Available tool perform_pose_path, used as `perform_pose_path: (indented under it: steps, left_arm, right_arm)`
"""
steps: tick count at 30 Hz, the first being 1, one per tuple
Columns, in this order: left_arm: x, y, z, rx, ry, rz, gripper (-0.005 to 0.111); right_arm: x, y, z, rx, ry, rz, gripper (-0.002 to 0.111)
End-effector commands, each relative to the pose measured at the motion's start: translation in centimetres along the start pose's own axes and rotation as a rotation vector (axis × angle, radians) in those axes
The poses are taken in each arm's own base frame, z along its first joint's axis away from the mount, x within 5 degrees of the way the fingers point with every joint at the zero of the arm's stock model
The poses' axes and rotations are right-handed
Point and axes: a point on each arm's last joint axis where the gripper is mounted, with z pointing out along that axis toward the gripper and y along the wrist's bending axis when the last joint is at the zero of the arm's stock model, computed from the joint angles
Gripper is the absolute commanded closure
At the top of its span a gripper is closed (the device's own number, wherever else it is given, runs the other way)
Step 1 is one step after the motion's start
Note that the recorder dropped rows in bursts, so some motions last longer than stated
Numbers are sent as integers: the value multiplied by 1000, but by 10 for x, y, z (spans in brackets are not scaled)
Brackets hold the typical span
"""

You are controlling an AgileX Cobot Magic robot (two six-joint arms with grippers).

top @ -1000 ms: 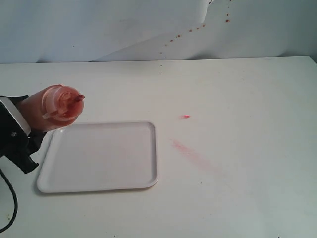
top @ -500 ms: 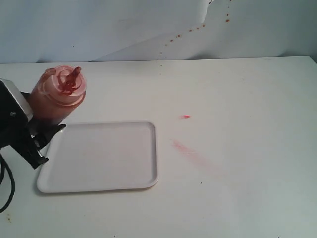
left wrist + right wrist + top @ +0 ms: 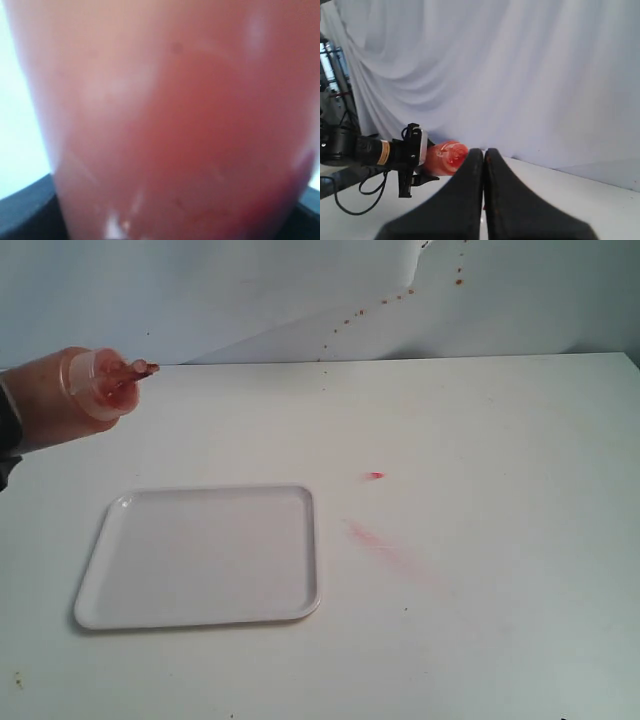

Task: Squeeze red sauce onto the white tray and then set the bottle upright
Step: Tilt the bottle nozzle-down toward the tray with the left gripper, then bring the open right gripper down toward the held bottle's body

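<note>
The bottle [image 3: 55, 398] hangs tilted in the air beyond the tray's far left corner, at the left edge of the exterior view. Its red nozzle [image 3: 140, 368] points right. My left gripper [image 3: 420, 159] is shut on the bottle's body, which fills the left wrist view, where the red sauce [image 3: 200, 150] shows as dark contents. The white tray [image 3: 200, 555] lies flat on the table with no sauce visible on it. My right gripper [image 3: 484, 156] is shut and empty, its black fingers pressed together, far from the bottle [image 3: 447, 156] and outside the exterior view.
A small red spot [image 3: 376, 475] and a faint pale-red smear [image 3: 378, 540] mark the white table [image 3: 500, 620] right of the tray. Red splatter [image 3: 385, 300] dots the white backdrop cloth behind the table.
The left arm has lifted the bottle up and to the left, so the gripper has almost left the exterior view. The nozzle has swung from facing the camera to pointing right.
</note>
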Motion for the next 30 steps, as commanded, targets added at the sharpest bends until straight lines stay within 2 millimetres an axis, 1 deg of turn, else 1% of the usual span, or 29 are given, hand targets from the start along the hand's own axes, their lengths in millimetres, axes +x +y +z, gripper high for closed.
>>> perform_pose_path:
  steps: [1,2,3,4,5,6,7,10,13,16,17,19,22,25,27,30]
  left_arm:
    - [-4,5,-4,-23,-26,12,107]
    - [-4,5,-4,-23,-26,23,107]
    - [-4,5,-4,-23,-22,33,107]
    - [-4,5,-4,-23,-22,33,107]
    - [-6,4,-4,-19,-24,39,107]
    - [-7,3,-4,-16,-27,47,107]
    - [-11,0,-5,-9,-29,101,107]
    - [-17,-4,-7,6,-21,193,107]
    - [-22,-7,-8,11,-28,243,107]
    - [-22,-7,-8,11,-30,244,107]
    - [-21,-7,-8,13,-21,250,107]
    - [-20,-7,-8,15,-6,278,107]
    - [-20,-7,-8,15,-6,292,107]
    - [-20,-7,-8,8,-6,320,107]
    - [-20,-6,-8,6,-6,331,107]
    - [-20,-6,-8,2,-5,348,107]
  right_arm:
    - [-9,-17,31,-125,81,-32,108]
    - [-8,-22,38,-147,106,-35,108]
    - [-4,-32,53,-206,140,-23,108]
    - [-1,-38,60,-242,151,-13,108]
    - [4,-47,73,-322,177,-15,108]
    - [7,-52,81,-383,189,-6,108]
    - [12,-56,94,-454,215,25,108]
    - [21,-62,122,-521,271,74,108]
    - [26,-62,146,-591,329,56,108]
    - [27,-61,171,-627,389,-29,108]
    - [27,-66,187,-598,424,-107,108]
    - [27,-70,201,-562,449,-172,108]
    - [25,-79,216,-502,440,-196,108]
    - [26,-86,226,-472,430,-198,108]
    - [27,-90,231,-454,421,-244,108]
    - [36,-100,237,-410,430,-324,108]
